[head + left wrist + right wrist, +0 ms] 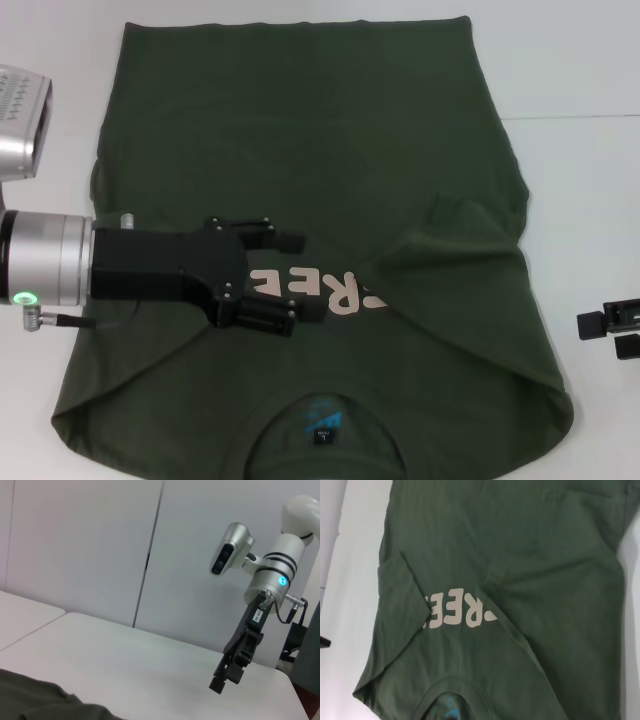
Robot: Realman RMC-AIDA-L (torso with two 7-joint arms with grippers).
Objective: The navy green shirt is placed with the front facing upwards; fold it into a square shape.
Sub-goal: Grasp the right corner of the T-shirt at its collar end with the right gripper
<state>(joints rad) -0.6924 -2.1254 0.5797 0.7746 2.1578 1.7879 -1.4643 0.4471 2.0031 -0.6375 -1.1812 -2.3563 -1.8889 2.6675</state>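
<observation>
The navy green shirt (300, 130), a large dark olive cotton T-shirt lying flat on the white table (590, 200), looks light and limp to us, best pinched at a hem edge; it sits beneath our left gripper's (297, 277) released jaws, while our right gripper (612, 330) waits aside, jaws open.

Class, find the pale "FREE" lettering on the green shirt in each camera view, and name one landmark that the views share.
Head view: lettering at centre, partly behind the left gripper.
Left wrist view: not visible; only a shirt edge shows.
Right wrist view: lettering left of centre.
Shared landmark: the collar near the lettering in the head and right wrist views.
</observation>
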